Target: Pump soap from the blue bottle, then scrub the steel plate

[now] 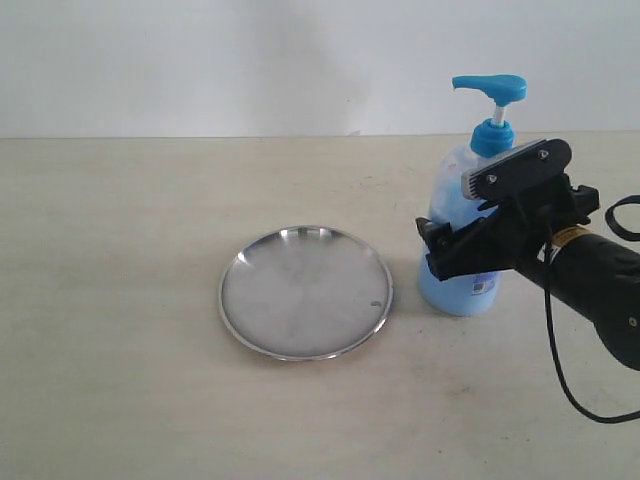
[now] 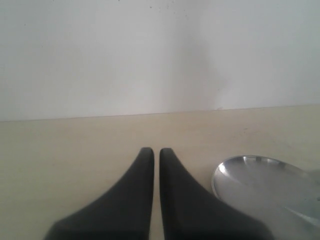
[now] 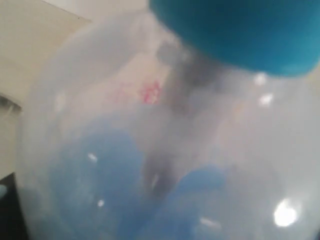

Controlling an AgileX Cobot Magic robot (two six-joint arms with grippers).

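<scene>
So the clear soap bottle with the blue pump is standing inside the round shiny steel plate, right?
No. The clear soap bottle with the blue pump stands beside the round shiny steel plate, clear of its rim; the exterior view shows it.

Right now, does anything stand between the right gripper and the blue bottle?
Nothing visible does. The right gripper is open right at the blue bottle, its jaws spread across the body.

Lab-like test bench: beige tabletop [image 1: 120, 300], plain white wall [image 1: 200, 60].
</scene>
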